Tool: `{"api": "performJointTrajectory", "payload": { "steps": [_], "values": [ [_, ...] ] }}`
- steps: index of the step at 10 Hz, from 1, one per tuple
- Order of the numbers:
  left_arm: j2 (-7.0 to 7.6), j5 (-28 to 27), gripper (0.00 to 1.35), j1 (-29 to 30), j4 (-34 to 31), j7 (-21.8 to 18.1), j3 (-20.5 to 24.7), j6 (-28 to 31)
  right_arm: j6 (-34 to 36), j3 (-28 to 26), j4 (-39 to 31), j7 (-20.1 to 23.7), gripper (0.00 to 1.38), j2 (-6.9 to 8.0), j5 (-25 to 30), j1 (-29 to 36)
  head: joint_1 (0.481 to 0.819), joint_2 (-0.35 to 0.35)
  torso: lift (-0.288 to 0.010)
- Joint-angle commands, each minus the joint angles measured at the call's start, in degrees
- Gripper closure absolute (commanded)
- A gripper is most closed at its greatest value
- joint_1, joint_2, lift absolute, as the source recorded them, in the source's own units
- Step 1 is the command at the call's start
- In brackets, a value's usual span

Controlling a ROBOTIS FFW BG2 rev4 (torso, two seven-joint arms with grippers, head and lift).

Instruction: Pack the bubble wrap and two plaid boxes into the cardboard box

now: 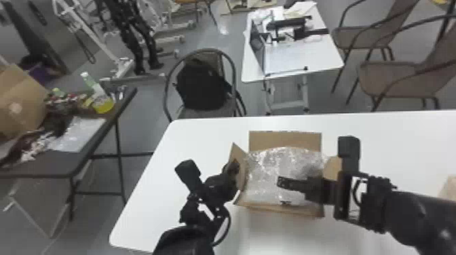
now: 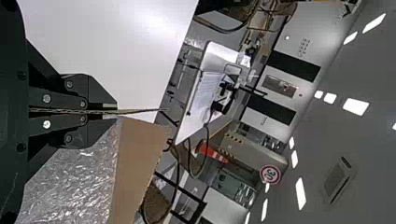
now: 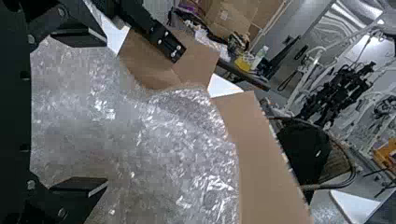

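The cardboard box stands on the white table with its flaps up, and bubble wrap bulges from its opening. At the box's left side, my left gripper holds the left flap. The left wrist view has this gripper shut on the thin cardboard edge, with bubble wrap beside it. My right gripper is over the bubble wrap, reaching in from the right. Seen from its wrist, the right gripper is open, its two fingers wide apart with bubble wrap between and beyond them.
The white table extends around the box. A tan item is at the table's far right edge. Beyond the table stands a chair holding a black backpack. A dark side table with clutter is off to the left.
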Motion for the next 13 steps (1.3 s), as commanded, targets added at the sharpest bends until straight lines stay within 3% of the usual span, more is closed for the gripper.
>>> {"api": "performJointTrajectory", "payload": {
  "steps": [1,3,4,5,6,7,8,9,11,13],
  "values": [
    [-0.15,0.3,1.21,0.1,0.0,0.0,0.2,-0.2,0.4,-0.2,-5.2,-0.7,0.12,0.06,-0.5,1.7,0.695,0.350,-0.014],
    [-0.15,0.4,1.21,0.4,0.0,0.0,0.4,-0.2,1.9,-0.3,-10.0,-1.7,0.12,-0.69,-1.2,3.6,0.695,0.350,-0.014],
    [-0.15,0.6,1.21,0.4,0.0,0.0,0.3,-0.3,0.5,-1.9,-16.1,-1.7,0.12,-1.57,3.6,6.0,0.695,0.350,-0.014],
    [-0.15,0.7,1.21,0.6,-0.1,0.0,0.3,-0.3,-1.7,-4.4,-23.7,-1.0,0.11,-2.98,13.3,9.2,0.695,0.350,-0.014],
    [-0.15,0.8,1.21,0.7,-0.3,0.0,0.4,-0.3,-10.6,-6.0,-25.8,2.2,0.10,-5.44,16.6,12.5,0.695,0.335,-0.014],
    [-0.15,1.0,1.21,0.9,-0.3,0.0,0.4,-0.4,-16.5,-7.9,-26.9,2.9,0.10,-7.72,16.1,16.5,0.695,0.315,-0.014],
    [-0.15,1.2,1.21,1.3,-0.4,0.0,0.6,-0.6,-17.7,-10.4,-30.4,1.7,0.10,-8.43,19.9,20.5,0.695,0.279,-0.014],
    [-0.15,1.6,1.21,1.7,-0.5,0.0,0.9,-1.0,-22.8,-13.5,-33.0,0.8,0.11,-7.81,23.7,25.5,0.695,0.240,-0.014],
    [-0.15,1.7,1.21,2.3,-0.7,0.0,1.2,-1.0,-26.3,-18.2,-37.2,0.7,0.14,-7.37,30.2,33.0,0.695,0.195,-0.014],
    [-0.15,1.8,1.21,2.7,-0.9,0.0,1.5,-1.1,-33.0,-20.4,-37.5,-2.1,0.15,-6.58,32.0,39.4,0.695,0.161,-0.014]
  ]
}}
